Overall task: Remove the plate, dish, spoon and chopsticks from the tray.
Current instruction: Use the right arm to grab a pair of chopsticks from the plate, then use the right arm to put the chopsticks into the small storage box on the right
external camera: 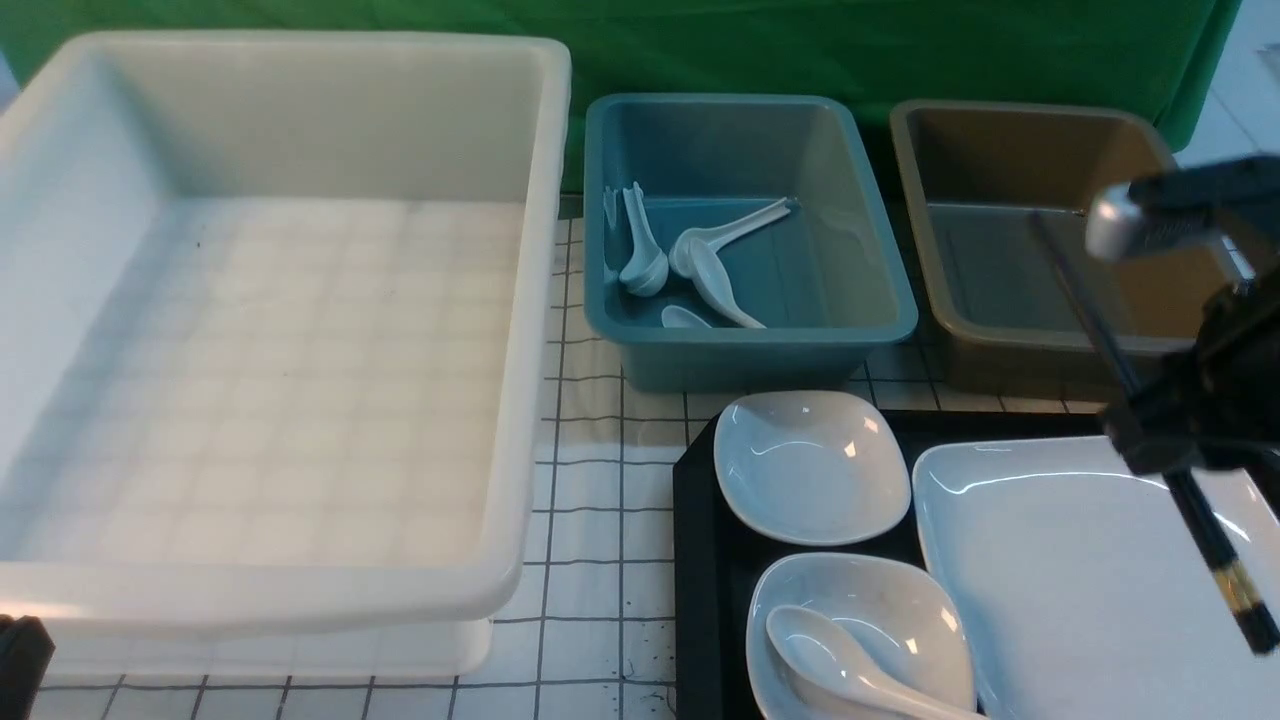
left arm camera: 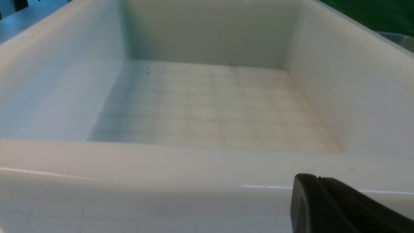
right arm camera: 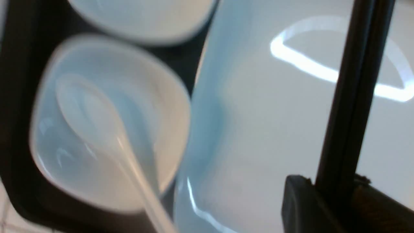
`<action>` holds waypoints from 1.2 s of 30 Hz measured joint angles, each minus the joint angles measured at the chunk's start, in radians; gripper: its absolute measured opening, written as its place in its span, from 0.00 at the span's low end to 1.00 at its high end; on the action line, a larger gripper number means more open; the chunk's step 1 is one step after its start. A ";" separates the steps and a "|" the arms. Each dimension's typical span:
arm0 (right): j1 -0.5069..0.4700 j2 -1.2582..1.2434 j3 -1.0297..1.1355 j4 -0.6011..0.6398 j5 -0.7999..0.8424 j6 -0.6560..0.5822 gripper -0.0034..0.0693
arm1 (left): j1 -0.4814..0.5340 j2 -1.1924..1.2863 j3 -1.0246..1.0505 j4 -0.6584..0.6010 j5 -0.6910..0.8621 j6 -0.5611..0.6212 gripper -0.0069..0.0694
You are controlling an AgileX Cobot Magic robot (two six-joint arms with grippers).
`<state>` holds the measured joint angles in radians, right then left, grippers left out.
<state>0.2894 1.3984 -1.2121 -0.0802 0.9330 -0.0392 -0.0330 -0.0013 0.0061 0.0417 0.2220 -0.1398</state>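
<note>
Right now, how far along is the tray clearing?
Done: nothing clearly; some spoons lie in the blue tub. In hand: the right end effector grips the chopsticks above the plate. Left: the plate, the far dish and the near dish holding the spoon sit on the tray.

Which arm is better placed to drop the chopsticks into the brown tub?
Right, most likely. The right gripper holds the chopsticks above the plate, close to the brown tub. The left gripper is shut, far off at the white tub.
</note>
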 joint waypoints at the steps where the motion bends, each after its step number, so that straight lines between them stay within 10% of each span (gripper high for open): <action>1: -0.019 0.015 -0.093 0.000 -0.010 -0.001 0.28 | 0.000 0.000 0.000 0.000 0.000 0.000 0.12; 14: -0.166 0.441 -0.598 -0.003 -0.265 0.088 0.28 | 0.000 0.000 0.000 0.000 0.000 0.000 0.12; 28: -0.186 0.756 -0.617 -0.004 -0.374 0.363 0.46 | 0.000 0.000 0.000 0.000 0.000 0.000 0.12; 36: -0.186 0.598 -0.617 0.001 -0.153 0.097 0.13 | 0.000 0.000 0.000 0.000 0.000 0.000 0.12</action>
<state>0.1029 1.9965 -1.8292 -0.0796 0.7799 0.0576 -0.0330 -0.0013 0.0061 0.0417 0.2220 -0.1398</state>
